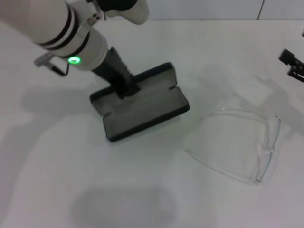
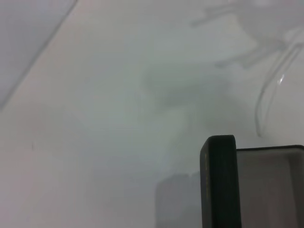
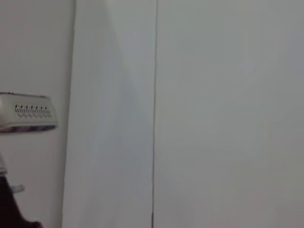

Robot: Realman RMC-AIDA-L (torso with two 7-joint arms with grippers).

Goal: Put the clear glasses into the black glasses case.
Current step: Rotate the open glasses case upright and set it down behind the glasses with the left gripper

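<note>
1. Step in hand, as I read it: case prep. The case (image 1: 142, 102) is open above the desk (image 1: 57, 175), grey lining up and nothing inside it. The glasses (image 1: 242, 142) are not yet picked.
2. Left pincer (image 1: 124, 89): down at the case's far-left long edge, touching or just over the rim. Looks like it is steadying or holding the case, but its fingers are hidden behind its own body, so I cannot tell whether it is clenched or released. The left wrist view only shows a case corner (image 2: 218, 185) and a bit of the clear frame (image 2: 266, 99).
3. Right pincer (image 1: 292, 64): barely in view, well to the right of the case and beyond the glasses. It is open. It is moving.
4. Glasses: flat on the desk just right of the case, apart from it. Arms are unfolded, with the lens front on the side away from the case and the arm tips pointing back toward it.
5. Axes: the case's long axis runs diagonally, rising to the right. The lens's long axis runs roughly crosswise to that.
6. Next move calls for: a grip on the frame, arms folded or tucked, then a rotation so the lens lines up with the case's long axis before lowering in.
</note>
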